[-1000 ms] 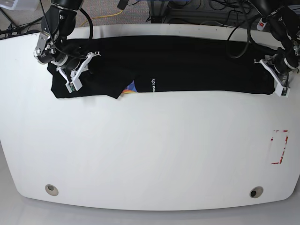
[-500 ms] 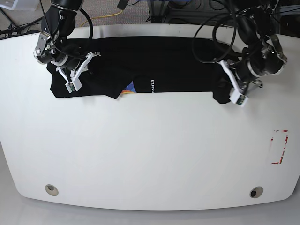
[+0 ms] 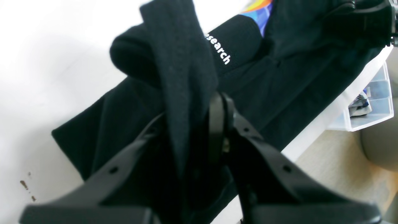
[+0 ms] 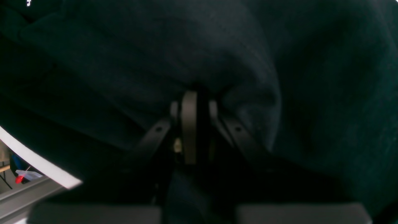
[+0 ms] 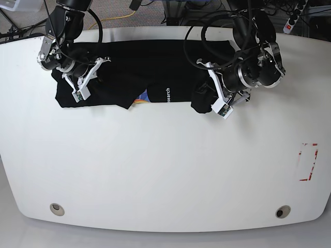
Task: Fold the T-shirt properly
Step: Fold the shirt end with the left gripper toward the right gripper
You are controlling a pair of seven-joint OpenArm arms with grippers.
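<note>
robot lab: cables, white table

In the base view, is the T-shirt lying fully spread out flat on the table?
No. The T-shirt is a folded band, and the left gripper holds one end lifted and carried over toward the middle.

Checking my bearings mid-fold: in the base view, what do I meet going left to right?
Right pincer → colour print → white lettering → left pincer → red marking on the table.

T-shirt lies along the table's far edge.
</note>
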